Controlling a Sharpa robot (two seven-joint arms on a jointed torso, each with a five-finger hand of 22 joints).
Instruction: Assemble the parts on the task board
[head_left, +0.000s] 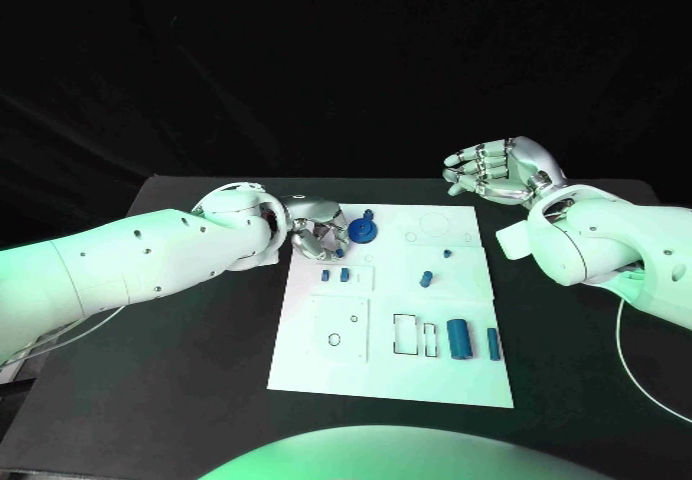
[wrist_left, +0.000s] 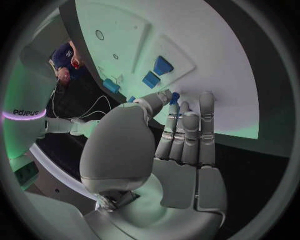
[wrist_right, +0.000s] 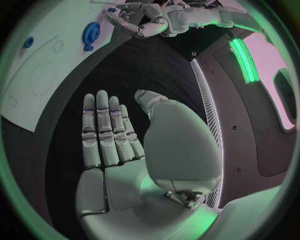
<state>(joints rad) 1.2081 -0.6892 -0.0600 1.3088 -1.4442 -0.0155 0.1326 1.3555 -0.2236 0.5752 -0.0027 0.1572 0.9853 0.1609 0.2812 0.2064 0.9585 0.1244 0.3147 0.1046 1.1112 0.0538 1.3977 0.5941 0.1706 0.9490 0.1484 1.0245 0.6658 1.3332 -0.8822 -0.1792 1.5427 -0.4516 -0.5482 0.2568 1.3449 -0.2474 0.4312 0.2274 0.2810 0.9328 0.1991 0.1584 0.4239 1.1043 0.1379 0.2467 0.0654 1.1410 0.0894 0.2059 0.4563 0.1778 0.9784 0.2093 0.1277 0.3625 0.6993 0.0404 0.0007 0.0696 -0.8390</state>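
The white task board (head_left: 325, 350) lies in the middle of the black table. My left hand (head_left: 315, 230) is over the board's far left corner and pinches a small blue peg (wrist_left: 174, 96) between thumb and fingertip, just above the board (wrist_left: 212, 55). A round blue part (head_left: 362, 231) stands right beside that hand, also seen as a round blue part (wrist_right: 90, 34) from the right wrist. Other blue parts lie on the board: a cylinder (head_left: 460, 339), a bar (head_left: 493, 343), a small block (head_left: 427, 278). My right hand (head_left: 498, 168) hangs beyond the board's far right corner, fingers together and loosely curled, holding nothing (wrist_right: 109, 130).
Two small blue pieces (head_left: 336, 272) sit in the board's left part, near my left hand. Empty outlined slots (head_left: 415, 335) lie beside the cylinder. Black table (head_left: 173, 380) surrounds the board on all sides.
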